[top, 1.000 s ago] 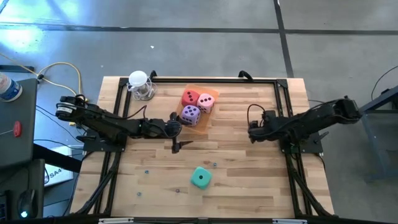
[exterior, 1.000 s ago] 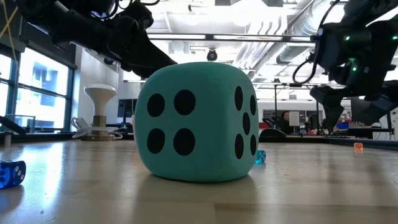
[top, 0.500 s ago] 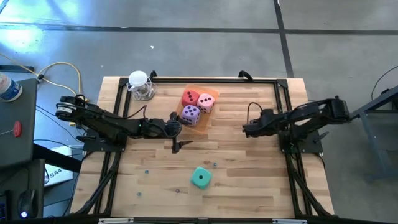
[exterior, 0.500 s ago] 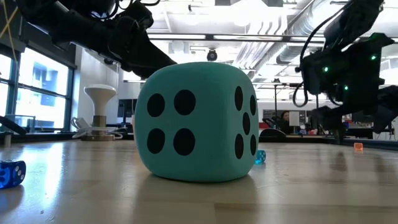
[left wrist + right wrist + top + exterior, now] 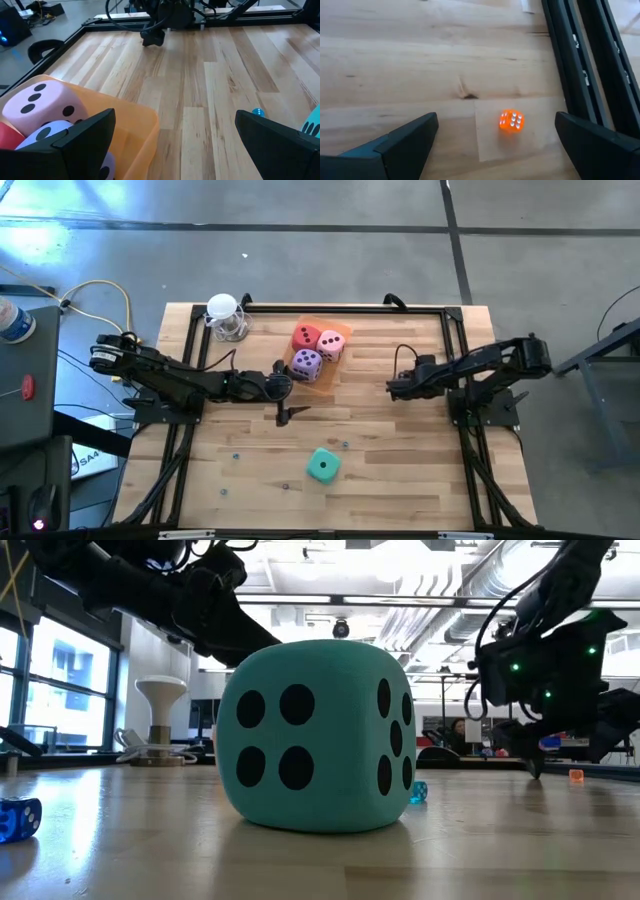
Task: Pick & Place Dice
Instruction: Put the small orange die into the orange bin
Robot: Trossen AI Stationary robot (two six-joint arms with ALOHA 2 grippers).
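Note:
The teal-green die (image 5: 322, 466) (image 5: 315, 735) rests on one face on the bare wood toward the near edge. The red die (image 5: 306, 337), the pink die (image 5: 331, 344) (image 5: 40, 102) and the purple die (image 5: 307, 364) (image 5: 47, 134) sit in the orange tray (image 5: 324, 378) (image 5: 135, 125) near the far edge. My left gripper (image 5: 284, 392) (image 5: 173, 120) is open and hovers at the tray's near left corner. My right gripper (image 5: 392, 388) (image 5: 496, 122) is open over the table's right half, with a small orange die (image 5: 511, 120) on the wood between its fingers.
A white knobbed stand (image 5: 226, 317) (image 5: 160, 720) sits at the far left corner. Tiny dice lie scattered: blue ones (image 5: 18, 818) (image 5: 257, 112) and an orange one (image 5: 576, 777). Black frame rails (image 5: 580, 65) run along the table's sides. Bare wood (image 5: 400, 470) lies right of the teal-green die.
My right gripper has moved toward the table's left, away from the right rail toward the middle, and has come lower. My left arm and all four large dice have kept still.

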